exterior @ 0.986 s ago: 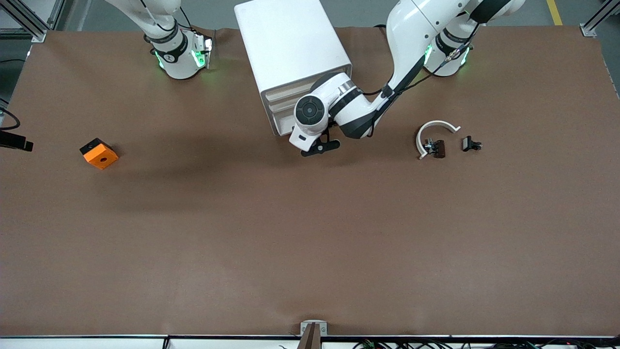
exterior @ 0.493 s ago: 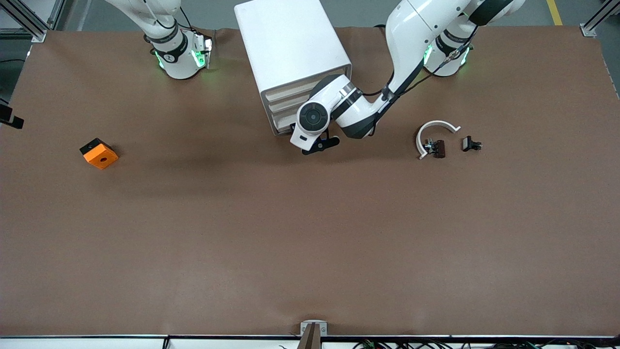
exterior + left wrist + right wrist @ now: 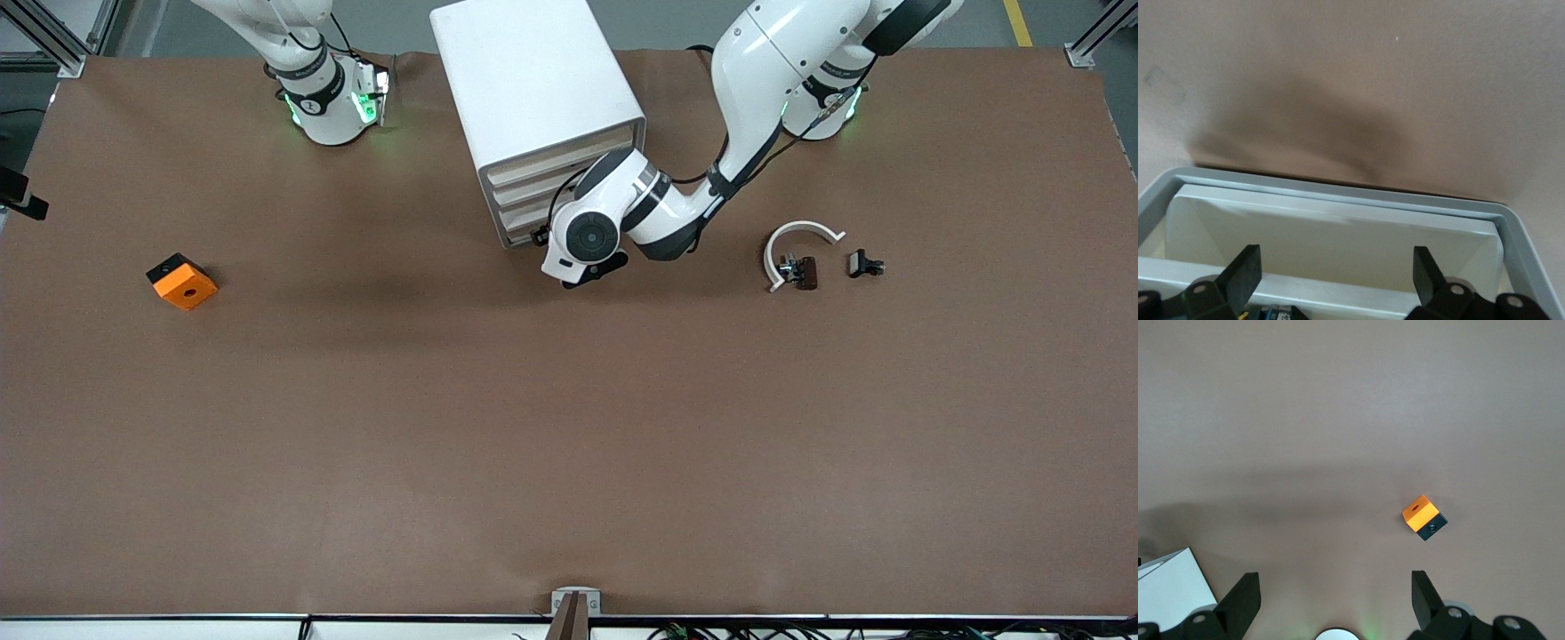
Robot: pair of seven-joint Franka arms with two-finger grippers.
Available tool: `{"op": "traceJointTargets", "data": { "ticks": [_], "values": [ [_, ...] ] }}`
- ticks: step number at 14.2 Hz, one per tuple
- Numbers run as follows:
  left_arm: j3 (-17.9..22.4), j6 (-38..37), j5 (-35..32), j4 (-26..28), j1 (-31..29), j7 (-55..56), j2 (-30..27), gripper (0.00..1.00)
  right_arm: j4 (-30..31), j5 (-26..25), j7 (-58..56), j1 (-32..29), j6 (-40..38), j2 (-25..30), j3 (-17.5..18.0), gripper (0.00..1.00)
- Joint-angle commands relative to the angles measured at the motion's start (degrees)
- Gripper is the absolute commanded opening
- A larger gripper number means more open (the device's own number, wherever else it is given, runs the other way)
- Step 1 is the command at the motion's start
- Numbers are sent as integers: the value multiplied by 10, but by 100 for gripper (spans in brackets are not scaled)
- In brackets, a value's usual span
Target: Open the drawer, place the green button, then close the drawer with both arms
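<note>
Brown matting covers the table (image 3: 569,444) in the front view, where a white cabinet (image 3: 533,80) stands between the two arm bases. The left arm reaches down to the cabinet's beige drawer fronts (image 3: 533,182), and its bulky wrist covers part of the lower fronts and hides the left gripper (image 3: 1336,250) itself. From here it cannot be told whether any drawer is pulled out. The button (image 3: 864,264) lies on the matting toward the left arm's end, a small dark speck whose cap colour cannot be made out, just beside a brown clip with a white arc (image 3: 796,258). An orange block (image 3: 182,282) sits well apart, toward the right arm's end. The right arm is cut off above its base.

Left wrist view: the gripper's fingers (image 3: 1245,273) stand wide apart and grip nothing, poised over the cabinet's front, white drawer fronts in a grey frame. Its lower part runs out of frame.

Right wrist view: the right gripper (image 3: 1335,577) waits high over bare matting, its fingers (image 3: 1241,600) spread wide and empty. The orange block shows small below it, and a white corner (image 3: 1171,587) is cut by the frame edge.
</note>
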State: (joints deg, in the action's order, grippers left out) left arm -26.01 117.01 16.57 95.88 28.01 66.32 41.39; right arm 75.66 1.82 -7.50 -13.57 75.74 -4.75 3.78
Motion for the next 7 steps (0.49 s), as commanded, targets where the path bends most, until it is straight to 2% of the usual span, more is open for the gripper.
{"op": "traceJointTargets", "data": {
  "ticks": [1, 3, 7],
  "values": [
    [-7, -4, 28, 0, -10, 6, 10, 100, 12, 6, -7, 1, -7, 19, 1, 100],
    [-7, -7, 59, 1, -11, 7, 12, 100, 16, -1, -3, 29, -7, 37, -8, 100],
    [-6, -32, 79, 6, -12, 14, 18, 100, 26, -4, 0, 111, -29, 45, -86, 100]
  ]
}}
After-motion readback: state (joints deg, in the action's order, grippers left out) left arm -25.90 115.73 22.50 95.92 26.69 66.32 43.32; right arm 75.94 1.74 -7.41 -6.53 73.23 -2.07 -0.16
